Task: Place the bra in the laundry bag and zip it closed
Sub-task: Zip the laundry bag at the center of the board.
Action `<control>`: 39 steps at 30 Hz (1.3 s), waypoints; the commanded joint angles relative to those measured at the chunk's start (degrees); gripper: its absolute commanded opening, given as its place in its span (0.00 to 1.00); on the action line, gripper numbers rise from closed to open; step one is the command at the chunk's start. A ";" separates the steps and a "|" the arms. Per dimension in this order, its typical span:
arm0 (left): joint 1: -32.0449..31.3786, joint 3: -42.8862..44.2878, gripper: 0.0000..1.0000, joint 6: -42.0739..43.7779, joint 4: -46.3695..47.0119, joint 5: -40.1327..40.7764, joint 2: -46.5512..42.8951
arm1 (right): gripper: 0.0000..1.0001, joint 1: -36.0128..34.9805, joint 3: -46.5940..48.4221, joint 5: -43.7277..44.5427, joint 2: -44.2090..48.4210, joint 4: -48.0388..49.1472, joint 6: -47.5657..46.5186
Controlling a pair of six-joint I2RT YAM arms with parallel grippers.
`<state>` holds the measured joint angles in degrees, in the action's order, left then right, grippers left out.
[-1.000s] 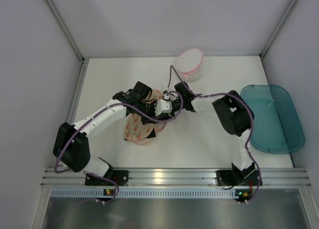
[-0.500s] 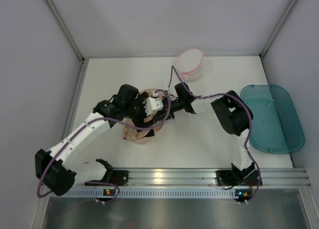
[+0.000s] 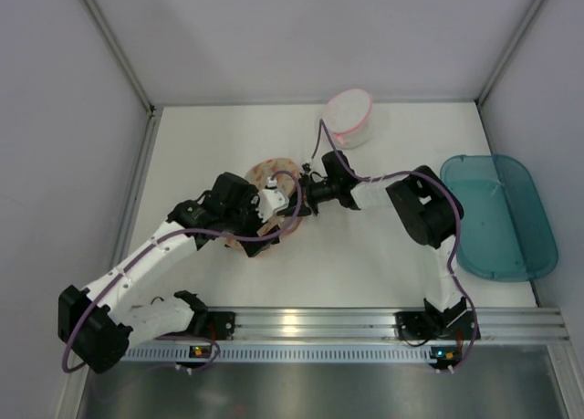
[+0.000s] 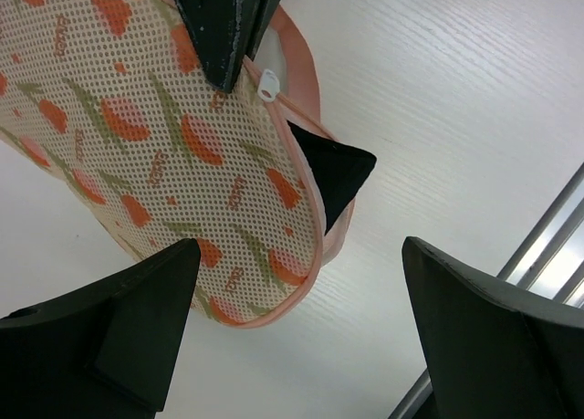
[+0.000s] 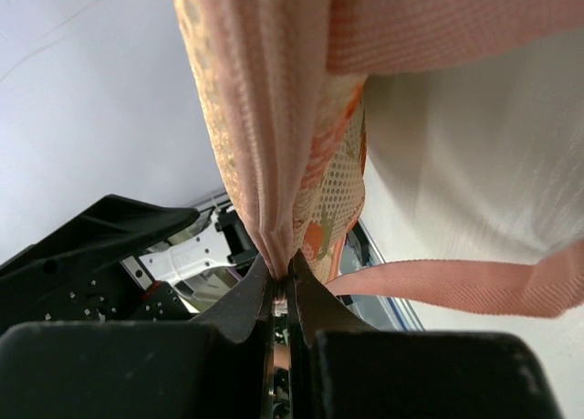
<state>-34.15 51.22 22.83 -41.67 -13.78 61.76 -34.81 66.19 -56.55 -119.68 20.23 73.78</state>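
Overhead, we see the laundry bag (image 3: pixel 262 175) mid-table, its long axis running from far to near and partly hidden under the left wrist. The left gripper (image 3: pixel 270 214) hangs over it from the left, and the right gripper (image 3: pixel 299 196) meets its right edge. Both arms are at the bag. A white pouch (image 3: pixel 349 118) stands well apart at the back, a teal tub (image 3: pixel 500 220) lies off to the right, and bare table (image 3: pixel 365 268) spreads in front.

From the left wrist, we find the left gripper (image 4: pixel 301 346) spread wide and empty, with the patterned bag (image 4: pixel 164 136) lying ahead between its fingers, slanting from upper left to lower right. A black corner of the bra (image 4: pixel 333 172) pokes out of the unzipped edge on the side toward the rail (image 4: pixel 547 246); the rest of it is inside. The zip pull (image 4: pixel 266 84) sits just beside the tip of the right gripper (image 4: pixel 228 26).

From the right wrist, we see the right gripper (image 5: pixel 281 282) clamped on the bag's pink trim (image 5: pixel 265 182), fabric bunched between the tips. We judge the free left gripper is best placed to tuck that corner in, with room on every side. Whether the bag is lifted we cannot tell.
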 commanded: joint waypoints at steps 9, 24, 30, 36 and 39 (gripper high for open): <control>-0.13 -0.95 0.99 -0.77 11.17 4.47 5.48 | 0.00 0.35 -0.54 0.48 1.73 2.45 1.54; -0.56 -4.29 0.99 0.02 19.87 15.17 9.08 | 0.00 0.27 -1.59 -0.22 2.08 3.50 2.95; -0.74 -6.31 0.99 2.03 25.05 20.37 8.91 | 0.00 -0.08 -1.59 -0.92 1.73 3.94 3.74; -3.20 -10.43 0.99 5.46 33.31 23.09 8.20 | 0.00 -0.96 -1.77 -2.24 0.76 7.63 6.99; -4.43 -13.06 0.99 7.14 38.93 23.97 7.59 | 0.00 -1.31 -1.95 -2.77 0.32 7.81 7.26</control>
<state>-37.82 40.34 27.07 -12.97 6.79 71.07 -34.85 64.47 -55.55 -119.68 24.21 79.37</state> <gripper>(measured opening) 0.985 0.024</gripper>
